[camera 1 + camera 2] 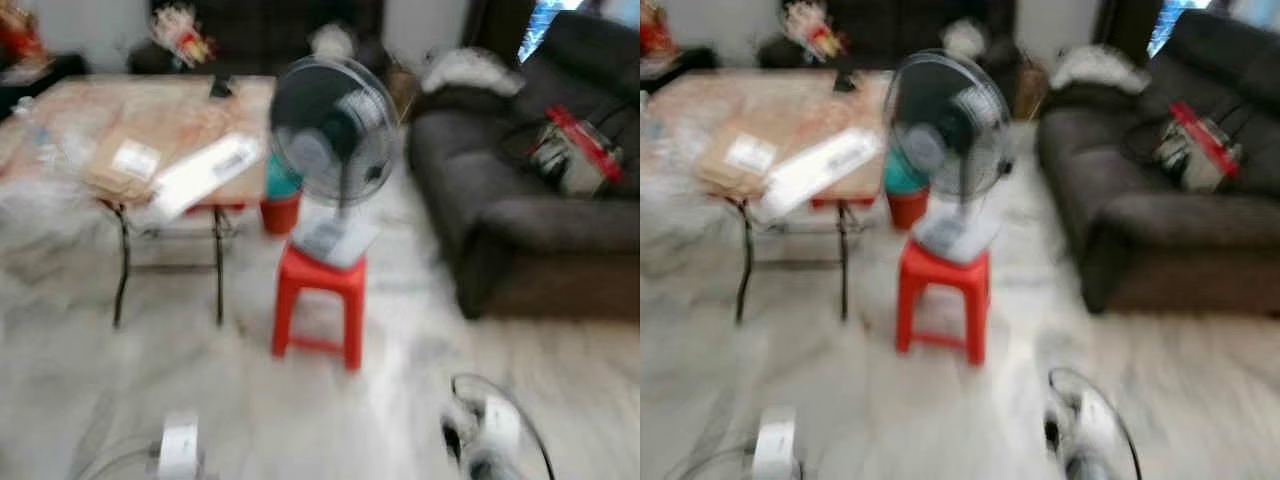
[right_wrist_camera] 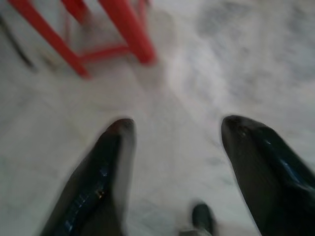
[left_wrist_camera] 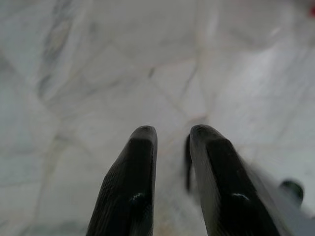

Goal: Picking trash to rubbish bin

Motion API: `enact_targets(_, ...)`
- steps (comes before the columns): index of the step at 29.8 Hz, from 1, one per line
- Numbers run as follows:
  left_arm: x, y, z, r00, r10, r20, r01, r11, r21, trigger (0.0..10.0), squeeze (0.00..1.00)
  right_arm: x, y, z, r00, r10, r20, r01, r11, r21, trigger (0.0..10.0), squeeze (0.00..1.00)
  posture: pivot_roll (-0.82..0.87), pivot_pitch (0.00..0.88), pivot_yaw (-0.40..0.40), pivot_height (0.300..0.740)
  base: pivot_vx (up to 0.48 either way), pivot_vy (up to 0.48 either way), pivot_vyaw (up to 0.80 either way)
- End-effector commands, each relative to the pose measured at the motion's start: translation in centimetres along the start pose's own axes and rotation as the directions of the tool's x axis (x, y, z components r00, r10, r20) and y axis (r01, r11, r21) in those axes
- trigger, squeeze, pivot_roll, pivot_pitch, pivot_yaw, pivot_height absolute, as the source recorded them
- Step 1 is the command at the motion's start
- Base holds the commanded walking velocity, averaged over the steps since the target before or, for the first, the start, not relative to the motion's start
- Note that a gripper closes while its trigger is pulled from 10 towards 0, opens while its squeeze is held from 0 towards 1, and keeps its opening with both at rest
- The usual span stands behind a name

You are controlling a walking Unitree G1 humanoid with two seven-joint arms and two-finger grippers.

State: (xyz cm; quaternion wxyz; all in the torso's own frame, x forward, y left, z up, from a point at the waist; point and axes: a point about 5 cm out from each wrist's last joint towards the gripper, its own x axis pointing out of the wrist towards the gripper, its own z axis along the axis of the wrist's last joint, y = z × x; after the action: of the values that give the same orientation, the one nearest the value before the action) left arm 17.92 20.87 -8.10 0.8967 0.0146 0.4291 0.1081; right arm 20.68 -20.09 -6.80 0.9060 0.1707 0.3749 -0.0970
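One fan, one stool, two sofas, one table.

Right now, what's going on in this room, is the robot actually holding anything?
Nothing is held yet. The left gripper and right gripper both hang open over the pale marble floor, empty. The head views are blurred, which suggests the robot is moving. Ahead, a fan stands on a red stool between a folding table loaded with cardboard and packaging and a dark sofa. I cannot make out a rubbish bin for certain.
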Motion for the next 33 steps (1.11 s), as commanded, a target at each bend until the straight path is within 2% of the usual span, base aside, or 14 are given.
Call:
enact_targets(1, 0.1, -0.6, 0.5, 1.000, -0.014, 0.013, 0.014, 1.000, 0.008, 10.0, 0.00, -0.1, -0.9, 0.3, 1.000, -0.022, 0.008, 0.022, 1.000, -0.005, 10.0, 0.00, -0.17, 0.000, -0.058, 0.740, 0.000, 0.000, 0.80)
enact_targets(6, 0.0, -0.8, 0.2, 1.000, -0.024, 0.008, 0.023, 0.999, 0.031, 10.0, 0.00, -0.1, -1.0, 0.6, 1.000, -0.022, 0.016, 0.022, 1.000, 0.011, 10.0, 0.00, -0.17, 0.000, -0.054, 0.740, 0.000, 0.000, 0.74)
enact_targets(10, 0.1, -0.9, 0.5, 0.999, -0.027, 0.021, 0.026, 0.999, 0.028, 10.0, 0.00, -0.1, -1.0, 0.7, 0.999, -0.026, 0.020, 0.026, 0.999, 0.025, 10.0, 0.00, -0.17, 0.000, -0.055, 0.740, 0.000, 0.000, 0.00)
enact_targets(16, 0.3, -1.4, 2.1, 0.995, -0.042, 0.089, 0.041, 0.999, 0.017, 10.0, 0.00, 0.1, -0.8, 1.3, 0.999, -0.010, 0.046, 0.008, 0.999, 0.038, 10.0, 0.00, -0.17, 0.000, -0.059, 0.740, 0.000, 0.000, 0.00)
enact_targets(23, 0.3, -1.4, 1.7, 0.998, -0.034, 0.058, 0.034, 0.999, -0.007, 10.0, 0.00, 0.1, -0.8, 1.5, 0.999, -0.025, 0.049, 0.023, 0.999, 0.045, 10.0, 0.00, -0.17, 0.000, -0.060, 0.740, 0.000, 0.000, 0.00)
enact_targets(33, 0.2, -1.4, 1.1, 0.999, -0.035, 0.036, 0.035, 0.999, 0.002, 10.0, 0.00, 0.1, -1.1, 1.4, 0.998, -0.044, 0.039, 0.043, 0.998, 0.049, 10.0, 0.00, -0.17, 0.000, -0.058, 0.740, 0.000, 0.473, 0.00)
